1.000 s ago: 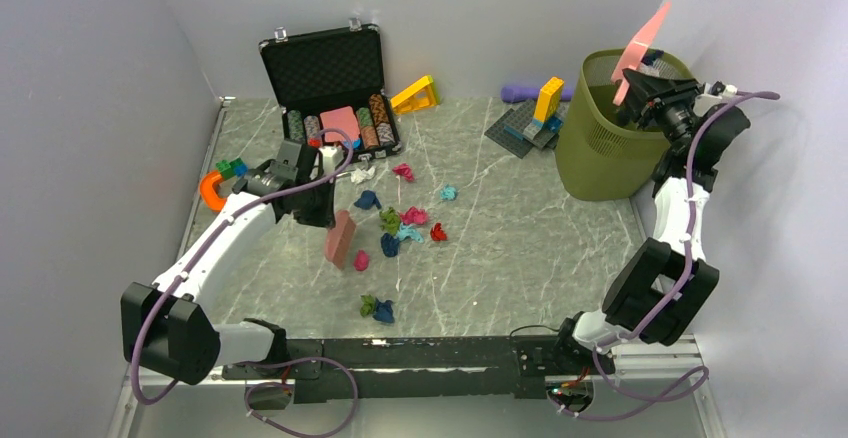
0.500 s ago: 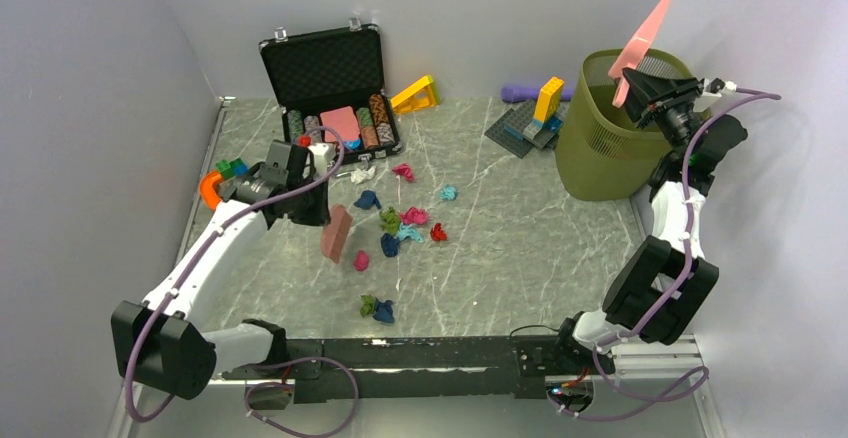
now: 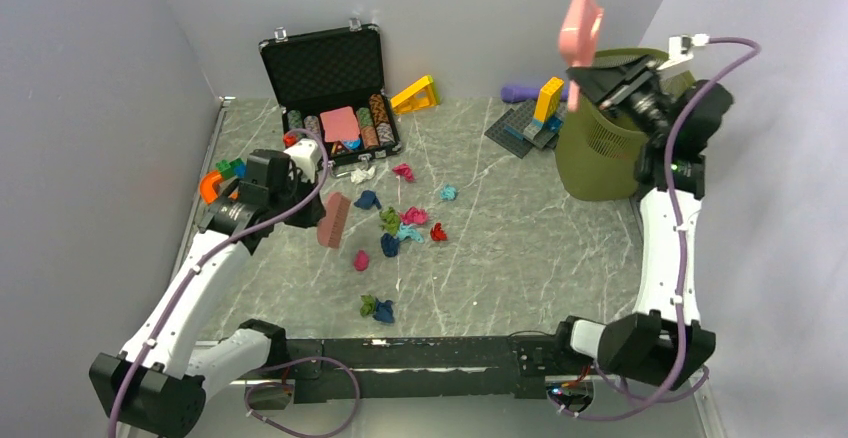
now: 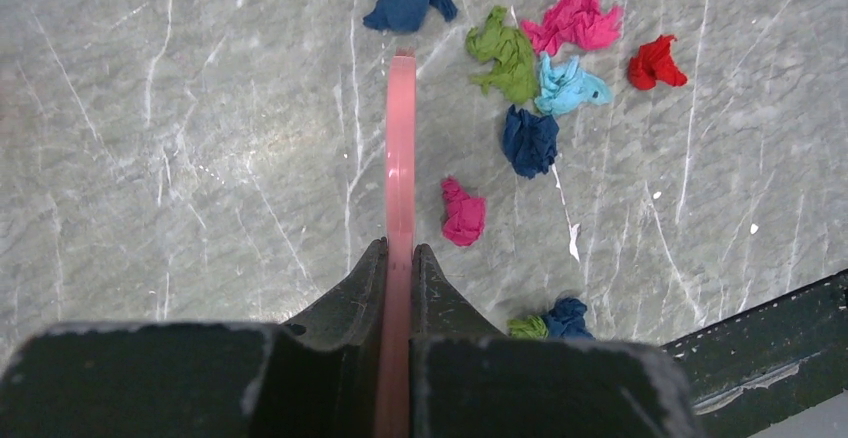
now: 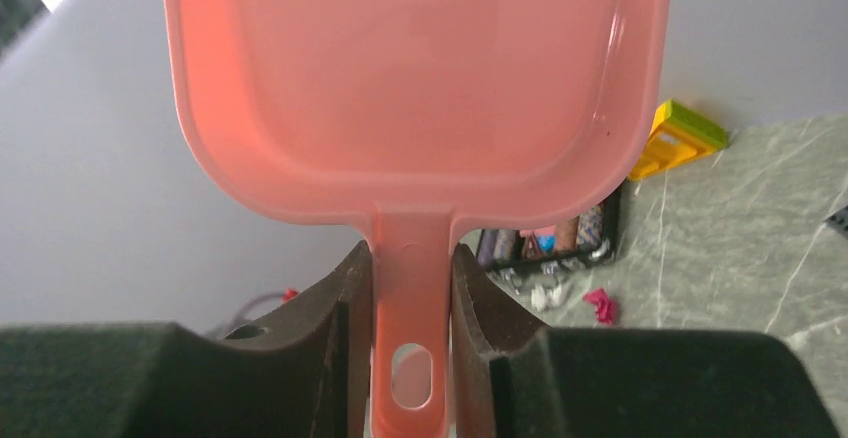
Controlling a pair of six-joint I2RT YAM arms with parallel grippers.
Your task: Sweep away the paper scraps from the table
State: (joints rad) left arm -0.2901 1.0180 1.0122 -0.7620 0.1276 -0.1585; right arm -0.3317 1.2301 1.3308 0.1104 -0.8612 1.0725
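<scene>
Several crumpled paper scraps (image 3: 400, 223) in magenta, teal, navy, green and red lie grouped mid-table (image 3: 520, 248), with a green and a navy one (image 3: 376, 308) nearer the front edge. My left gripper (image 4: 400, 250) is shut on a thin pink hand brush (image 4: 401, 138), seen edge-on, just left of the scraps; a magenta wad (image 4: 463, 212) lies close to its right side. In the top view the brush (image 3: 333, 220) stands on edge. My right gripper (image 5: 411, 253) is shut on the handle of a pink dustpan (image 5: 420, 78), held high above the bin's left rim (image 3: 577, 23).
An olive-green bin (image 3: 600, 153) stands at the back right. An open black case (image 3: 330, 78) with poker chips sits at the back left, with toy blocks (image 3: 228, 170) beside it. A yellow wedge (image 3: 416, 94) and a block build on a grey plate (image 3: 530, 118) are at the back.
The right arm swung the dustpan left, from over the bin's right side to above its left rim, and turned it more upright. The left arm drew the brush slightly back and left.
</scene>
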